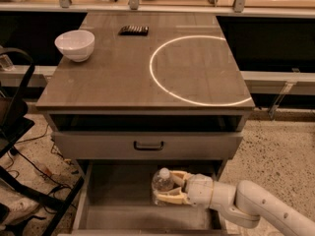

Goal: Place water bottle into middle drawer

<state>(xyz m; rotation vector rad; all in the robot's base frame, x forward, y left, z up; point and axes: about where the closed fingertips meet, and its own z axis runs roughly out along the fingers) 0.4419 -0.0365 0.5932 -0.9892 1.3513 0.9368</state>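
The water bottle (162,184), clear with a white cap, stands upright inside the open middle drawer (115,200), right of its centre. My gripper (166,189) reaches in from the lower right, and its cream fingers (172,197) are closed around the bottle's body. The bottle's base is low over the drawer floor; I cannot tell whether it touches. The white arm (256,208) crosses the drawer's right side.
A white bowl (75,44) sits on the counter top at the back left, a small dark object (134,30) behind the centre. A grey drawer front with a dark handle (148,145) is above the open drawer. A black chair frame (15,127) and cables are at left.
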